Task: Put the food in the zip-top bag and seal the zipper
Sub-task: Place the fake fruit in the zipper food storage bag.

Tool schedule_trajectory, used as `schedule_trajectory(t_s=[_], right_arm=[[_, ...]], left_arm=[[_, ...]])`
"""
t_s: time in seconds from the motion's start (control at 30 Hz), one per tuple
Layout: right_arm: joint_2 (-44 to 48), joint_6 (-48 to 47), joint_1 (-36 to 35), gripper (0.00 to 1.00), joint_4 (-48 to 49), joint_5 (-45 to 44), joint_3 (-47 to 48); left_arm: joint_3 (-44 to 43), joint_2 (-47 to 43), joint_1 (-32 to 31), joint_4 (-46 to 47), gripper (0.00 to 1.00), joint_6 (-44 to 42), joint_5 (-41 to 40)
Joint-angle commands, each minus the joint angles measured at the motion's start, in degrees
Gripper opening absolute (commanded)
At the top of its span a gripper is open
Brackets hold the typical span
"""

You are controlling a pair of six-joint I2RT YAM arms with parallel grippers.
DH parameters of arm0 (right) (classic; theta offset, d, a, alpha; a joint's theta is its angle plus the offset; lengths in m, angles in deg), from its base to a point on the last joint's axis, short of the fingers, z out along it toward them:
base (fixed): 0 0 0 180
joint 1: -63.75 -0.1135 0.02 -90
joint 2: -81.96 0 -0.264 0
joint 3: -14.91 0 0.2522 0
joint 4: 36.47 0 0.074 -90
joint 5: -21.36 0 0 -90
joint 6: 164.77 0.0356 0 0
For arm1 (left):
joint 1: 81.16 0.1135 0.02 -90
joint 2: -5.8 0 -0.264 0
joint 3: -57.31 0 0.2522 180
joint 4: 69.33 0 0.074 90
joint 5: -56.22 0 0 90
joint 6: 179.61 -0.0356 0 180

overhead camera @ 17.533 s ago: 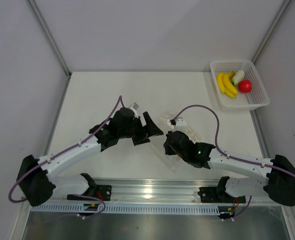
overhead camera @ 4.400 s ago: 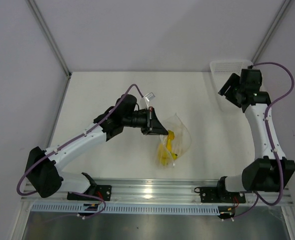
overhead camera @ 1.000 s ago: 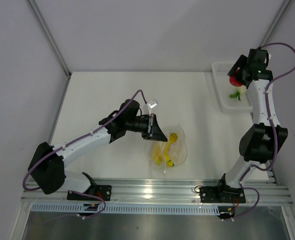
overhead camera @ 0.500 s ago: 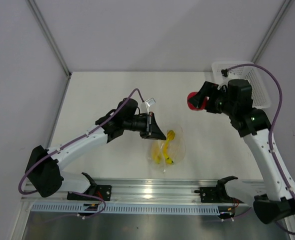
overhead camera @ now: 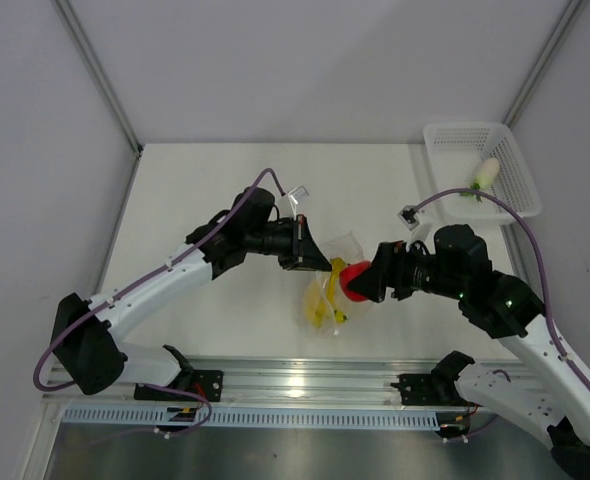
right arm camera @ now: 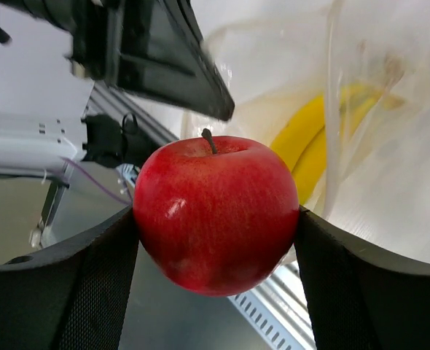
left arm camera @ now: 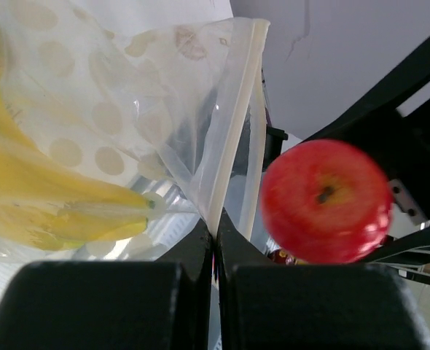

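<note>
I see the banana bunch [overhead camera: 323, 302] bagged; my left gripper [overhead camera: 324, 265] pinches the zip-top bag [overhead camera: 349, 245] by its rim. Right gripper [overhead camera: 361, 282] clamps the red fruit [right arm camera: 215, 208] at the mouth. Radish [overhead camera: 486, 172], I think, sits in the basket [overhead camera: 445, 134]; zipper [left arm camera: 234, 124] unsealed.
</note>
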Motion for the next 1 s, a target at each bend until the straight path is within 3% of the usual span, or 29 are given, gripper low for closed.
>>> schedule_trajectory(t_s=[0.0,0.17,0.27,0.5,0.77,0.83,0.97], right_arm=[[0.7,1.6,-1.9,0.15,1.7,3.5,-2.8],[0.3,0.8,-2.9,0.19,2.5,0.8,-4.2],[-1.2,0.3,-3.0,0.29,2.6,0.1,-4.0],[-4.2,-1.3,-3.2,0.73,2.2,-2.9,-3.6],[-7.5,-2.1,-3.2,0.88,2.2,-5.7,-1.1],[-7.8,-2.4,-3.2,0.99,1.7,-6.6,-0.1],[-8.8,-3.5,-3.2,0.99,0.1,-8.2,3.0]], left_arm=[[-3.7,-0.1,0.6,-0.4,0.00,-0.1,0.2],[-3.5,0.2,0.6,0.4,0.01,1.0,1.1],[-2.9,0.0,0.5,0.8,0.01,1.5,1.2],[-2.1,-0.9,0.5,2.0,0.01,2.8,1.9],[-0.2,-1.2,0.5,4.0,0.01,3.7,3.2],[0.0,-1.3,0.5,4.0,0.01,3.6,3.1],[0.4,-1.5,0.4,4.6,0.01,3.8,3.3]])
